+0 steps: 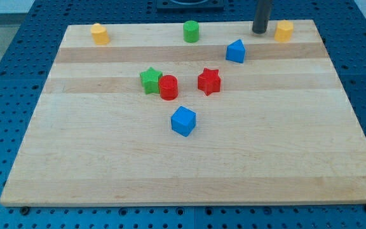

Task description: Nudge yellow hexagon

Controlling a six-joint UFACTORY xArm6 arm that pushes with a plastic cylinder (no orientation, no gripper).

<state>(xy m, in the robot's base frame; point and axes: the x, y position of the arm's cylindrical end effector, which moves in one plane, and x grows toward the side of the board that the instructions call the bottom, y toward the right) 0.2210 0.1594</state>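
Note:
A yellow hexagon-like block (284,30) sits near the board's top right corner. My tip (260,32), the lower end of the dark rod, stands just to the view's left of it, with a small gap between them. A second yellow block (99,33) sits near the top left corner; its exact shape is hard to make out.
A green cylinder (191,31) is at top centre. A blue block (236,51) lies below and to the left of my tip. A green star (150,80), red cylinder (168,87) and red star (209,81) cluster mid-board, above a blue cube (183,121). The wooden board (183,172) lies on blue perforated table.

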